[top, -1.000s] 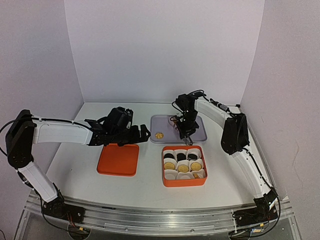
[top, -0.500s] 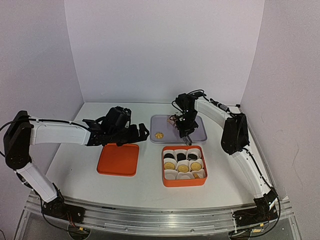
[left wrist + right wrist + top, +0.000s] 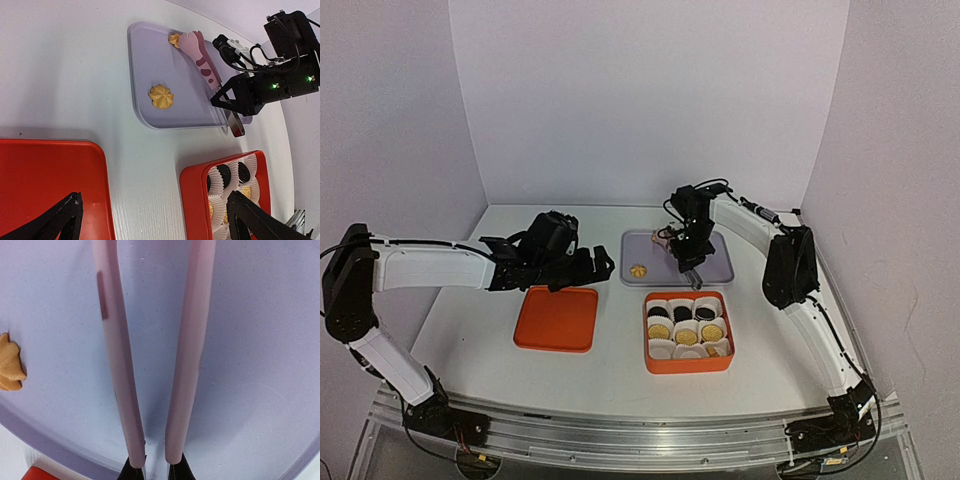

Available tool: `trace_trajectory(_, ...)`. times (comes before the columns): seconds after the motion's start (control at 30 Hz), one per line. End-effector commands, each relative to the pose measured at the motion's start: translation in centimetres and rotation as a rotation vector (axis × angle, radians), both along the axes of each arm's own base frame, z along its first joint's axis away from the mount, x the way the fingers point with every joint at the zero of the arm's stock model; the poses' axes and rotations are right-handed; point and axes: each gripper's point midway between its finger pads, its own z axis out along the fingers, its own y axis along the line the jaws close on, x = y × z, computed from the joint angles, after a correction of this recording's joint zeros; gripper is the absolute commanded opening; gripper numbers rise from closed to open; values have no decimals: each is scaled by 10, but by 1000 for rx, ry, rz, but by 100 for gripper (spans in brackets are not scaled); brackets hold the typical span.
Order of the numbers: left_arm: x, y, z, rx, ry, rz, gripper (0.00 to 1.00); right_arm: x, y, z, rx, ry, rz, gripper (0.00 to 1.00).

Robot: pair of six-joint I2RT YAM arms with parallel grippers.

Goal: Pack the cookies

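Note:
My right gripper (image 3: 682, 255) is shut on pink tongs (image 3: 117, 365) and holds them low over the lavender tray (image 3: 712, 262); the tong arms stand slightly apart. In the left wrist view, the tongs (image 3: 200, 57) have their tips at a golden cookie (image 3: 174, 39). A flower-shaped golden cookie (image 3: 637, 270) lies alone on the tray and also shows in the left wrist view (image 3: 161, 96). The red box (image 3: 688, 364) holds black cookies (image 3: 682, 314) and golden cookies (image 3: 686, 337) in white paper cups. My left gripper (image 3: 582, 268) is open and empty above the orange lid (image 3: 556, 320).
The orange lid lies flat to the left of the red box. The lavender tray sits just behind the box. Pale walls close in the table at the back and on both sides.
My right gripper has moved with the tongs a little back and left over the tray. My left gripper has drifted slightly left and back, still open.

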Motion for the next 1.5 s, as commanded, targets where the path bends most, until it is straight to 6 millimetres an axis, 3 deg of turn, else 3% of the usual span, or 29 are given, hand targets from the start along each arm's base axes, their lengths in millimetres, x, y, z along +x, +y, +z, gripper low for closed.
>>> trace_trajectory(0.0, 1, 4, 14, -25, -25, 17, 99, 2, 2, 72, 75, -101, 1, 0)
trace_trajectory(0.37, 1, -2, 12, -36, -31, -8, 100, -36, -12, 124, 95, -105, 28, 0)
trace_trajectory(0.63, 2, -7, 10, -45, -37, -25, 100, -66, -24, 134, 105, -60, 20, 2)
trace_trajectory(0.77, 4, -10, 11, -45, -37, -33, 100, -61, -6, 123, 168, -12, 24, 11)
trace_trajectory(0.87, 7, -14, 12, -60, -45, -33, 100, -52, 7, 112, 206, 5, 13, 11)
trace_trajectory(1.13, 15, -23, 20, -52, -60, -45, 100, -17, 75, 90, 477, 95, -79, 6)
trace_trajectory(1.27, 15, -24, 17, -51, -50, -47, 100, 1, 92, 67, 551, 133, -205, 0)
trace_trajectory(1.47, 14, -21, 16, -50, -45, -37, 100, 16, 113, 58, 674, 184, -281, 0)
